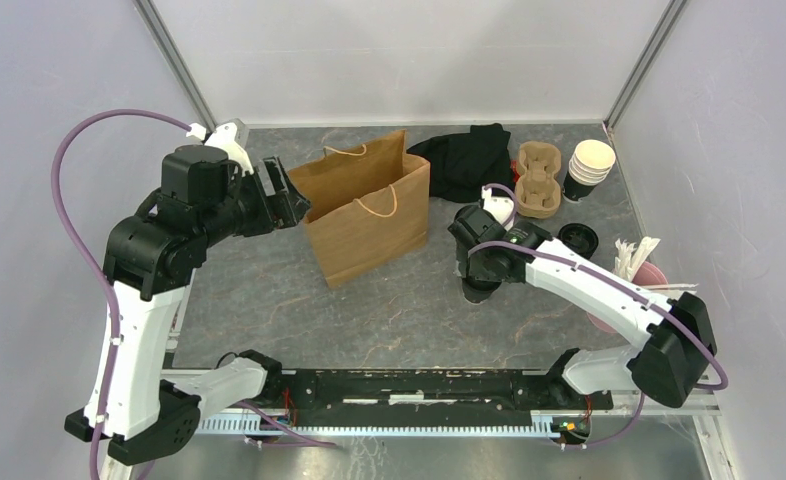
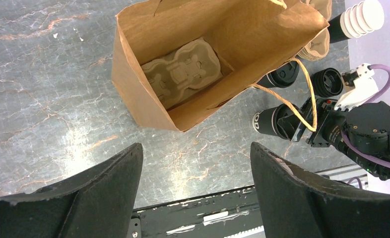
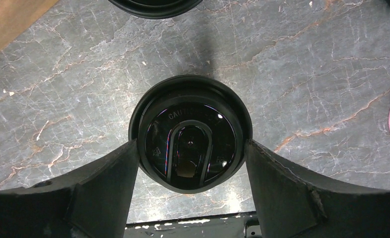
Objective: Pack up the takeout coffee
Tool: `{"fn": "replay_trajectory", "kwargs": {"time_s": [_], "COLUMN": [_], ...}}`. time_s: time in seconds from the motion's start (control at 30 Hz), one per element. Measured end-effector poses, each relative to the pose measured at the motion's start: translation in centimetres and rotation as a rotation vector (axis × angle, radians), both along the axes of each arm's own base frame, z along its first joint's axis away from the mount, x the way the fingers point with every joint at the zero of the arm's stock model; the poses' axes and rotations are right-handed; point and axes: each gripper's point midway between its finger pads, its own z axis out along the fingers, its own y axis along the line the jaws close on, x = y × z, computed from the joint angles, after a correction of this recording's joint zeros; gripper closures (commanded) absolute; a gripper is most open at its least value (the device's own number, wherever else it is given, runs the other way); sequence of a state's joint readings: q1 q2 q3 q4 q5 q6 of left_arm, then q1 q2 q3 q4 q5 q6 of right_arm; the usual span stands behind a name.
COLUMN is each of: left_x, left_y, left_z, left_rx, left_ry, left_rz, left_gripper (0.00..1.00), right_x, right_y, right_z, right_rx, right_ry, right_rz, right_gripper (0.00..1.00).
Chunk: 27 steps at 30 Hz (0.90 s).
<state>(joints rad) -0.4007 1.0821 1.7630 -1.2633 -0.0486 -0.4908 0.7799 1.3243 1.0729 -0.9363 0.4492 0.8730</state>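
One takeout coffee cup [image 3: 190, 134], black with a black sip lid, stands on the table between the fingers of my right gripper [image 3: 191, 148]. Both fingers are closing on the lid's sides. In the top view this gripper [image 1: 481, 275] points down to the right of the brown paper bag [image 1: 369, 210]. A second lidded black cup [image 2: 285, 74] stands close by, beside the bag. My left gripper [image 2: 196, 148] hangs open and empty above the table left of the bag [image 2: 138, 94]. A pulp cup carrier [image 2: 183, 72] lies in the bottom of the bag.
Another pulp carrier [image 1: 536, 180], a stack of lidless cups [image 1: 589, 165] and a black cloth [image 1: 469, 160] sit at the back right. A black lidded piece [image 1: 577, 238], white packets [image 1: 634, 255] and a pink bowl [image 1: 649, 275] lie to the right.
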Motion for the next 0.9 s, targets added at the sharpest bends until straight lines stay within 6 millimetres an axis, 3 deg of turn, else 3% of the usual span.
{"fn": "replay_trajectory", "kwargs": {"time_s": [0.13, 0.43, 0.6, 0.73, 0.9], "left_x": [0.0, 0.2, 1.0, 1.6, 2.7], "left_y": [0.0, 1.1, 2.2, 2.3, 1.9], "left_z": [0.0, -1.0, -2.8, -4.2, -5.4], "left_rx": [0.002, 0.051, 0.125, 0.142, 0.151], "left_ry": [0.001, 0.033, 0.097, 0.137, 0.165], "left_rz": [0.001, 0.049, 0.117, 0.144, 0.158], "left_gripper": [0.14, 0.13, 0.17, 0.20, 0.26], "right_x": [0.0, 0.1, -0.1, -0.3, -0.2], "right_y": [0.0, 0.0, -0.1, -0.2, -0.5], "right_z": [-0.2, -0.2, 0.1, 2.2, 7.1], "right_rx": [-0.008, -0.020, -0.033, 0.002, 0.086], "right_ry": [0.006, 0.004, 0.006, -0.050, -0.222], "right_rz": [0.003, 0.026, 0.076, 0.133, 0.219], "right_gripper": [0.18, 0.51, 0.60, 0.66, 0.72]}}
